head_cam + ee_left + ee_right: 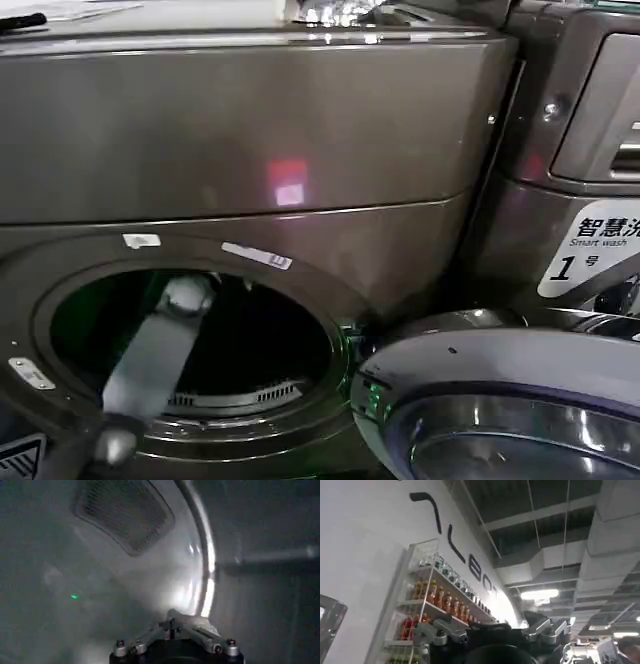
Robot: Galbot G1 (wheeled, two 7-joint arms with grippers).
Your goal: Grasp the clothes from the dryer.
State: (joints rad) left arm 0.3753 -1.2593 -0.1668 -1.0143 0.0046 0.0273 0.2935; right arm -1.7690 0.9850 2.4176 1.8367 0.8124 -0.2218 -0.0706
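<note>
The open round door [500, 375] is seen nearest in the head view, swung out at the lower right, its glass and grey rim turned towards the camera. Just beyond it, the dryer [250, 130] is set directly in front of the robot, its bronze-grey front spread across the view, and a small pink-red light [289, 183] is lit above the porthole rim [335, 310]. The left arm [150, 365] is passed up from the lower left through the open porthole into the dark drum. In the left wrist view, the left gripper [175, 632] is held inside the drum, facing the pale curved drum wall [60, 580]; a perforated panel [125, 515] is fixed farther in and a tiny green spot [74, 596] is cast on the wall. Whether this gripper is apart or together cannot be told. To the right of the dryer, a white sticker [585, 250] marked "1" is stuck on the neighbouring panel. The right gripper [495, 640] is parked away from the dryer and is pointed up at a shelf of bottles [440, 600] and a ceiling lamp [540, 594]; its state cannot be told either
</note>
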